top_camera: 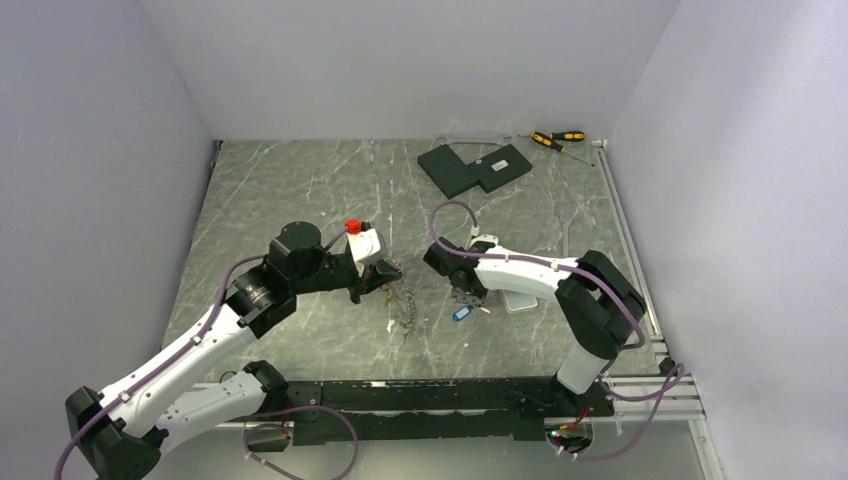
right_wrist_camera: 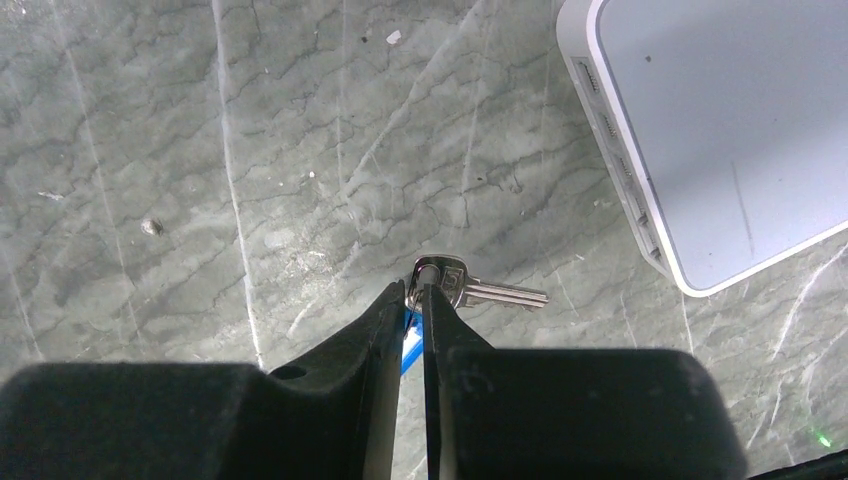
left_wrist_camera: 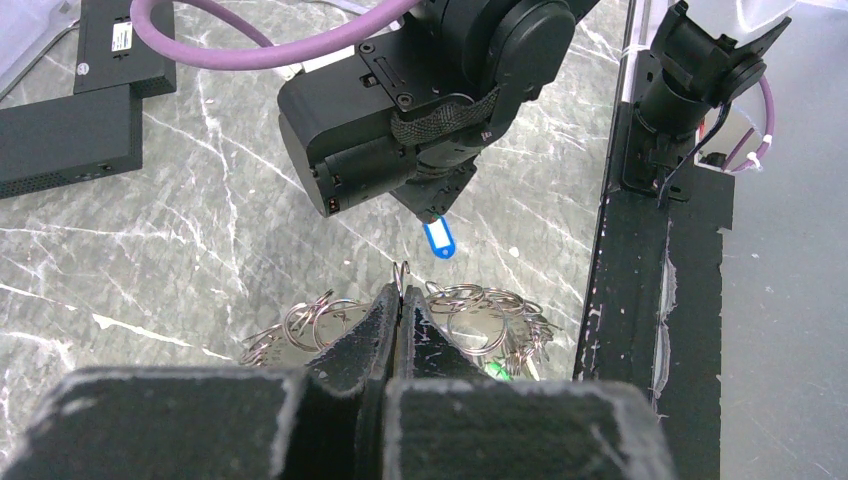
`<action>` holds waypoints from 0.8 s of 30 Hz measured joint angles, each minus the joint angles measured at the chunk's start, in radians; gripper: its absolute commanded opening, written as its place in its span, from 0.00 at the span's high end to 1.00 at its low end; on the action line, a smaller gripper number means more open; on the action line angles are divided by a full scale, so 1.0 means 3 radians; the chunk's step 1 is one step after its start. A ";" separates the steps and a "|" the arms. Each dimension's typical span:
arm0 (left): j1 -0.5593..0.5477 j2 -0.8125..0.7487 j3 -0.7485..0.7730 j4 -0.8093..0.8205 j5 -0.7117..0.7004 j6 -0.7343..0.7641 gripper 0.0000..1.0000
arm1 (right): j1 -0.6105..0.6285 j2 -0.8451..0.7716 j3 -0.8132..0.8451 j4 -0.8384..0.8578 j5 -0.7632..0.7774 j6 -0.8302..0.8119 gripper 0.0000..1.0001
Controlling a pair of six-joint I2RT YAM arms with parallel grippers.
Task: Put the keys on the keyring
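Only one gripper holds a thing so far. The left gripper (left_wrist_camera: 400,300) is pressed tight on a thin loop of the keyring (left_wrist_camera: 470,310), whose bunch hangs above the worktop (right_wrist_camera: 200,150). The right gripper (right_wrist_camera: 415,300) is closing on the head of a silver key (right_wrist_camera: 495,293) with a blue tag (left_wrist_camera: 438,240), near the ring but apart. I think threading comes next: the key's hole must meet the ring's end.
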 measured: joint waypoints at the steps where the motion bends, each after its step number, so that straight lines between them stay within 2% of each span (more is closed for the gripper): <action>1: 0.0000 0.0000 0.0000 0.0000 0.0000 0.0000 1.00 | 0.0001 -0.0004 0.0000 0.0000 0.0003 0.0000 0.85; 5: 0.0000 0.0000 0.0000 -0.0003 0.0000 0.0000 1.00 | 0.0004 -0.0036 0.0000 0.0001 0.0028 -0.0005 0.94; 14: 0.0000 0.0000 0.0000 -0.0003 -0.0004 0.0000 1.00 | 0.0010 -0.0048 -0.0001 0.0005 0.0046 -0.0029 1.00; 24: 0.0000 0.0000 0.0000 -0.0004 -0.0020 0.0001 1.00 | 0.0014 -0.0188 -0.0102 0.0108 0.0047 -0.0114 1.00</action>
